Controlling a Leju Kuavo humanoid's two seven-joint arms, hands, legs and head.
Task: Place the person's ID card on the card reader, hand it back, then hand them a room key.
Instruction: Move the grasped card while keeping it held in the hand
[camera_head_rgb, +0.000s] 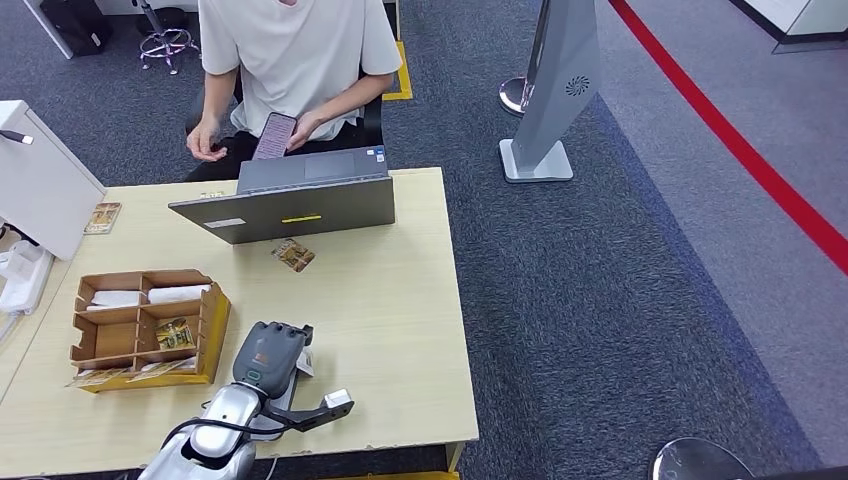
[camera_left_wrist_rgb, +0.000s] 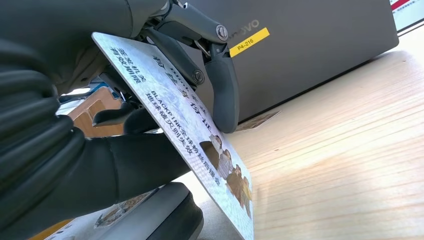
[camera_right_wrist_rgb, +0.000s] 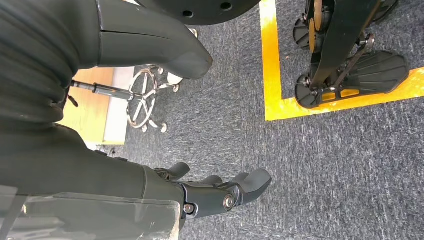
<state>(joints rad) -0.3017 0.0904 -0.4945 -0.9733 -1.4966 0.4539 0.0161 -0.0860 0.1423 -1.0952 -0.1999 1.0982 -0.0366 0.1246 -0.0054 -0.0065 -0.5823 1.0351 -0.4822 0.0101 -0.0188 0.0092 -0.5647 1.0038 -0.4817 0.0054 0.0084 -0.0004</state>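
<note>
My left hand (camera_head_rgb: 268, 362) hovers low over the front of the wooden table (camera_head_rgb: 400, 330). It pinches a white printed card (camera_left_wrist_rgb: 190, 135) between the thumb and the dark fingers (camera_left_wrist_rgb: 225, 95), tilted on edge; a corner of the card (camera_head_rgb: 305, 362) shows beside the hand. Another small picture card (camera_head_rgb: 293, 255) lies flat on the table in front of the grey laptop (camera_head_rgb: 290, 200). The person (camera_head_rgb: 295, 50) sits behind the laptop holding a phone (camera_head_rgb: 273, 135). My right hand (camera_right_wrist_rgb: 220, 195) hangs over the carpet, fingers apart and holding nothing.
A brown cardboard organizer (camera_head_rgb: 145, 330) with cards and white rolls stands to the left of my hand. A white device (camera_head_rgb: 40, 180) sits at the table's far left with a card (camera_head_rgb: 103, 217) beside it. A grey sign stand (camera_head_rgb: 545, 100) is on the carpet to the right.
</note>
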